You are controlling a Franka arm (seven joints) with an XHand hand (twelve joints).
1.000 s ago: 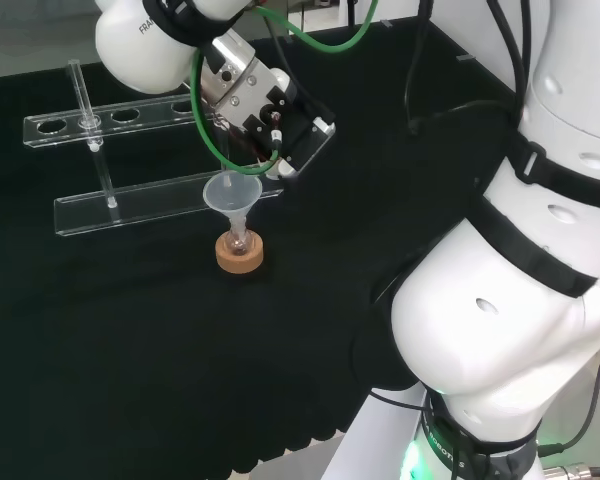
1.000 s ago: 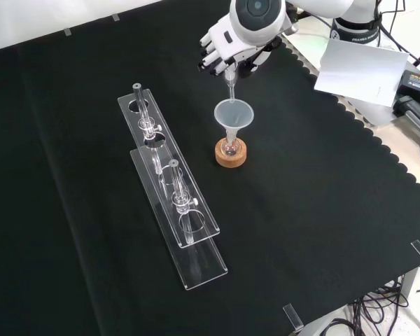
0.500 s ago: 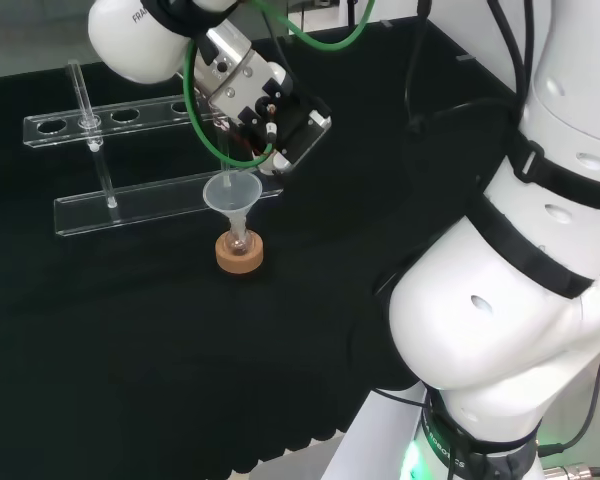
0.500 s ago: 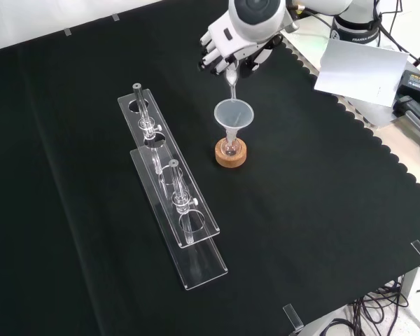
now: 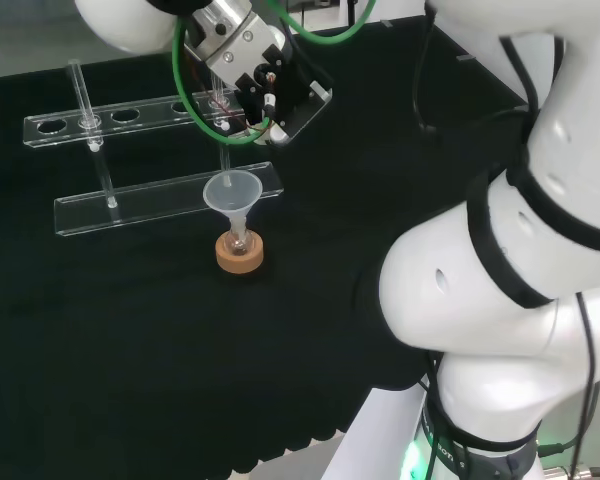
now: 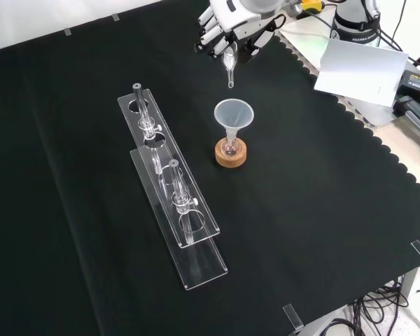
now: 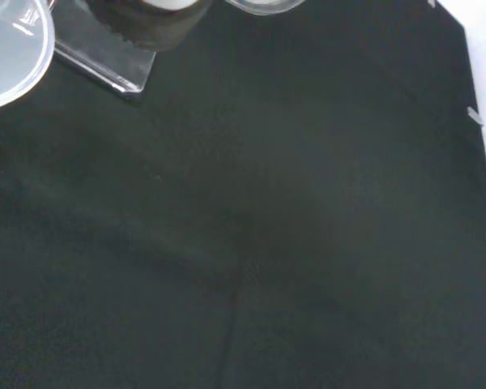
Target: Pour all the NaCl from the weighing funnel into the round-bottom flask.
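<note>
A small round-bottom flask (image 6: pixel 229 146) stands on a cork ring (image 6: pixel 230 155) (image 5: pixel 239 254) near the middle of the cloth, and a clear plastic funnel (image 6: pixel 234 113) (image 5: pixel 232 192) sits in its neck. My hand (image 6: pixel 229 24) (image 5: pixel 252 72) hovers above it, fingers curled round the clear weighing funnel (image 6: pixel 229 68) (image 5: pixel 223 158). The weighing funnel's spout points down and ends a short way above the plastic funnel's mouth, apart from it. The wrist view catches the plastic funnel's rim (image 7: pixel 8 53). I cannot tell whether any salt is left inside.
A clear acrylic rack (image 6: pixel 173 199) (image 5: pixel 160 205) with a few glass tubes stands left of the flask in the front view. In that view a white sheet (image 6: pixel 357 66) lies beyond the cloth's scalloped edge at the right. In the head view the arm's white links (image 5: pixel 500 300) stand at the right.
My hand has risen with the weighing funnel, lifting its spout out of the plastic funnel's mouth. Flask, funnel and rack have stayed put.
</note>
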